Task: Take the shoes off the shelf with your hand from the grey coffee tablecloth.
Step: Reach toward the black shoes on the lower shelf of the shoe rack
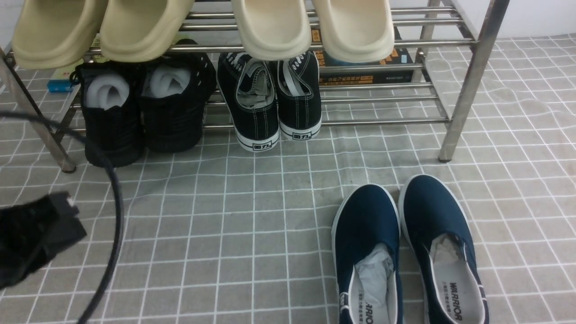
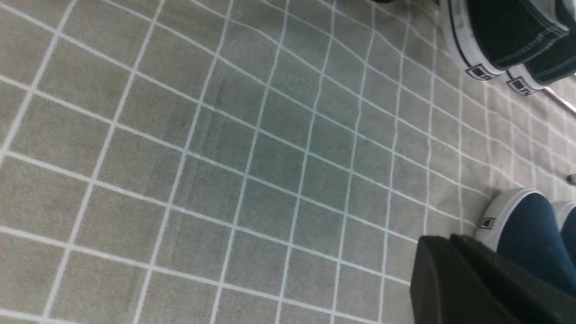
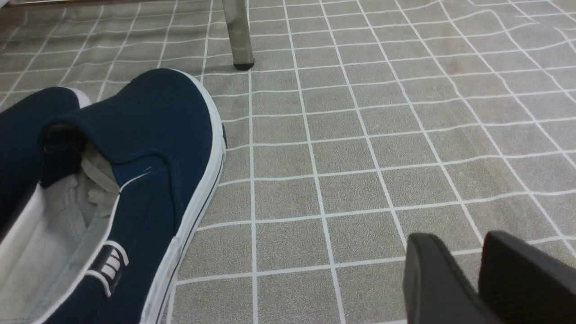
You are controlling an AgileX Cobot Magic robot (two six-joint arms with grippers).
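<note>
Front view: WARRIOR slip-ons [image 1: 429, 216] lie on tablecloth [image 1: 252, 216] (insole print).

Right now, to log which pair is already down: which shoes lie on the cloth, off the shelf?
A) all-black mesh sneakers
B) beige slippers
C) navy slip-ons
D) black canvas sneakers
C: the navy slip-ons lie on the grey coffee tablecloth in front of the shelf, clear of it.

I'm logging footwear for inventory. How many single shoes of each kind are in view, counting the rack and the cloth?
Beige slippers: 4
All-black mesh sneakers: 2
Black canvas sneakers with white soles: 2
Navy slip-ons: 2
Total: 10
</note>
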